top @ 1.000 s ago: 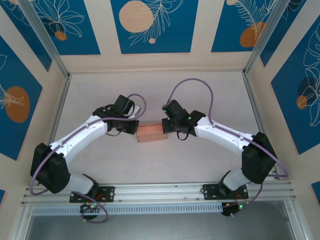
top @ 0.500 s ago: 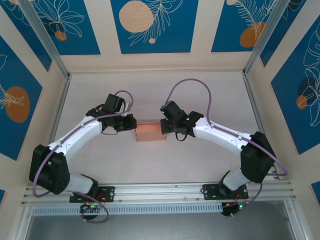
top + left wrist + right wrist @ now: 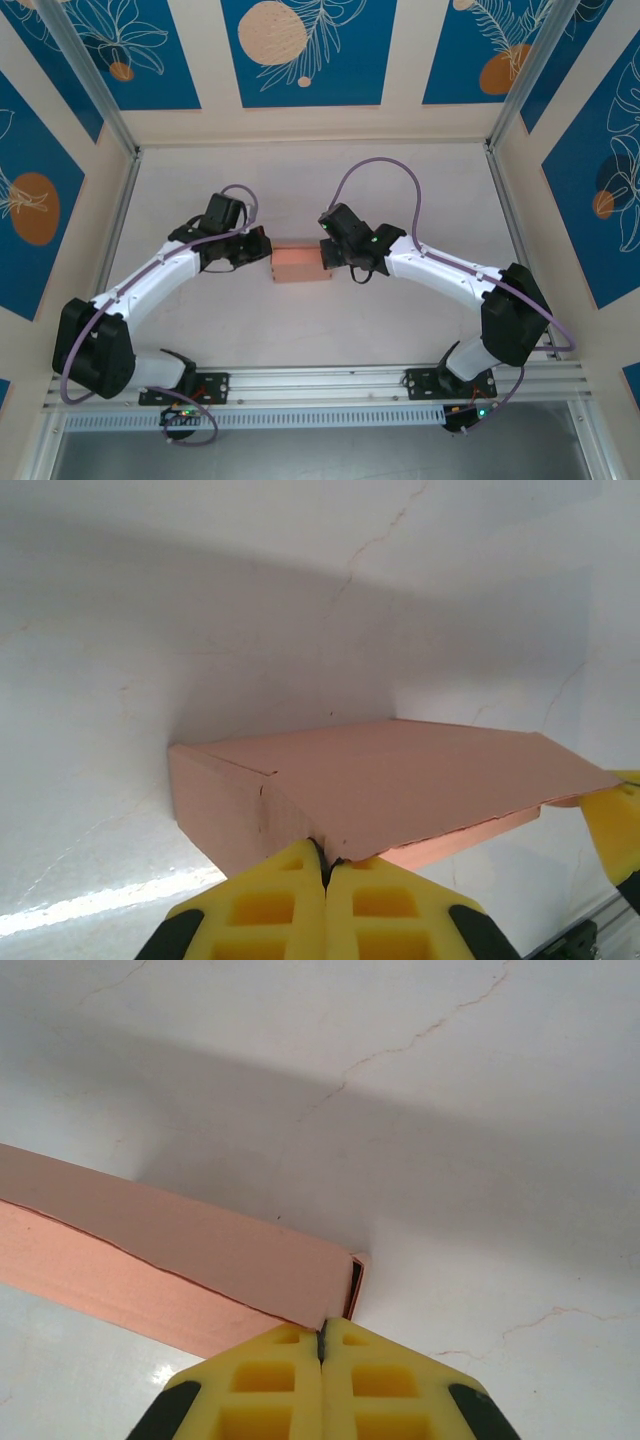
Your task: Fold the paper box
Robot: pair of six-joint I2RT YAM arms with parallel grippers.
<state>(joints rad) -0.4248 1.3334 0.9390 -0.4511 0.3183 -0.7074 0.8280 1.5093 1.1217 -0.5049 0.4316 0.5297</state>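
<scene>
**Work surface.** The table (image 3: 300,180) is a matt off-white sheet. The wrist views show fine hairline cracks running across it and soft shadows cast by the arms. An aluminium rail (image 3: 320,383) runs along the near edge and carries both arm bases.

**Enclosure.** Cream walls stand on three sides of the table, set with blue panels (image 3: 305,50) bearing white leaf outlines and orange discs. Slim metal posts (image 3: 90,75) stand in the two far corners.

**Workpiece.** The paper box (image 3: 302,264) lies near the middle of the table as a low salmon-pink rectangular form, with its long axis running left to right. In the left wrist view its top panel (image 3: 400,775) slopes slightly, with a seam line open along the near edge.

**Left gripper** (image 3: 323,865) — the yellow fingers are pressed together with no gap, at the left end of the box. They appear to touch the card, though contact cannot be confirmed.

**Right gripper** (image 3: 321,1335) — the fingers are likewise fully together, set against the right end of the box (image 3: 180,1260), just beside its open corner flap.
</scene>
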